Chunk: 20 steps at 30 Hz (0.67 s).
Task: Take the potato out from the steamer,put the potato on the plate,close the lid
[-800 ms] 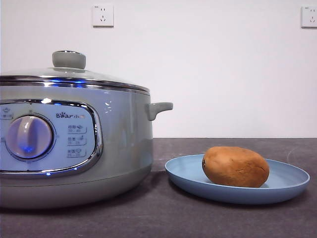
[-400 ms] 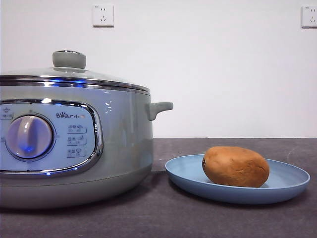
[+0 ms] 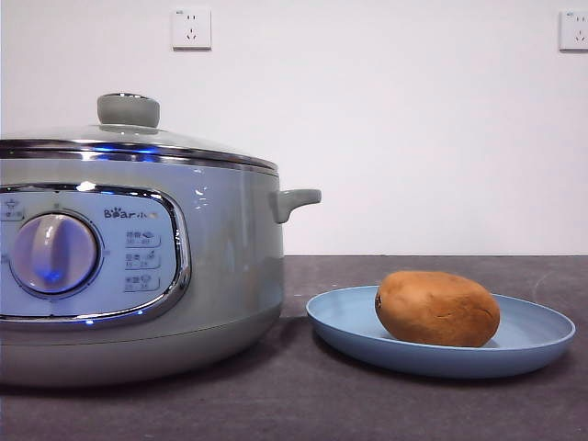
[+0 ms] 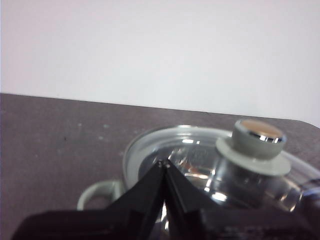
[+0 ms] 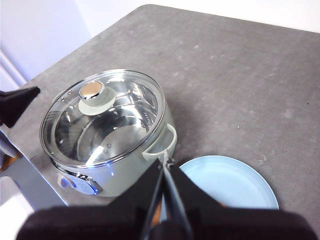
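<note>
The steamer (image 3: 230, 266) stands at the left with its glass lid (image 3: 138, 138) seated on it, grey-green knob (image 3: 128, 110) on top. To its right the orange-brown potato (image 3: 436, 309) lies on the light-blue plate (image 3: 537, 335). Neither arm shows in the front view. My left gripper (image 4: 164, 163) is shut and empty, hovering above and beside the lid (image 4: 200, 165), short of the knob (image 4: 258, 140). My right gripper (image 5: 165, 161) is shut and empty, high over the gap between the steamer (image 5: 102, 120) and the plate (image 5: 240, 182); its jaws hide most of the potato on the plate.
The dark grey table (image 3: 303, 395) runs back to a white wall with two sockets (image 3: 190, 28). The steamer's side handle (image 3: 296, 200) sticks out toward the plate. A black tip of the other arm (image 5: 19, 104) shows beyond the steamer in the right wrist view.
</note>
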### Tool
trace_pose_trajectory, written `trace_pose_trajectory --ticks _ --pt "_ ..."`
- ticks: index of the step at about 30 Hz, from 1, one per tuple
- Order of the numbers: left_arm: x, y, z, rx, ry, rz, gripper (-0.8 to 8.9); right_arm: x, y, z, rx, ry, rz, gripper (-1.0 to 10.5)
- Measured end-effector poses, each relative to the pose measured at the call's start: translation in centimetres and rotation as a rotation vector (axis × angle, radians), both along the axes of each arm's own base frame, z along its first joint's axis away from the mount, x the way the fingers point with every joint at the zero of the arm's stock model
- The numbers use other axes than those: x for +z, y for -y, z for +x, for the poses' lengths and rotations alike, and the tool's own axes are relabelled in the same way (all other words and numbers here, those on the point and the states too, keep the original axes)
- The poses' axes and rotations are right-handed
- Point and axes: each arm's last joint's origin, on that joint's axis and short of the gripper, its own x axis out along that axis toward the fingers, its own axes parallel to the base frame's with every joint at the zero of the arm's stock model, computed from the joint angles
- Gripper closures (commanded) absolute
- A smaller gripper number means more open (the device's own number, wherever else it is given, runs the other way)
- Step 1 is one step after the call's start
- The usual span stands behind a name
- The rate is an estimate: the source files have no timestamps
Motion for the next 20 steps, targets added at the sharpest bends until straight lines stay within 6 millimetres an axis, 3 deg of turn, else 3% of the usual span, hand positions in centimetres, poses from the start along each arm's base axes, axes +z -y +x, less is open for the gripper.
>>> trace_pose_trajectory --ticks 15,20 --pt "-3.4 -0.4 -0.4 0.079 -0.207 0.008 8.17 0.0 0.0 0.0 0.000 0.000 0.000 9.5" --pt "-3.4 -0.4 -0.4 0.074 -0.207 -0.002 8.17 0.0 0.0 0.0 0.000 0.000 0.000 9.5"
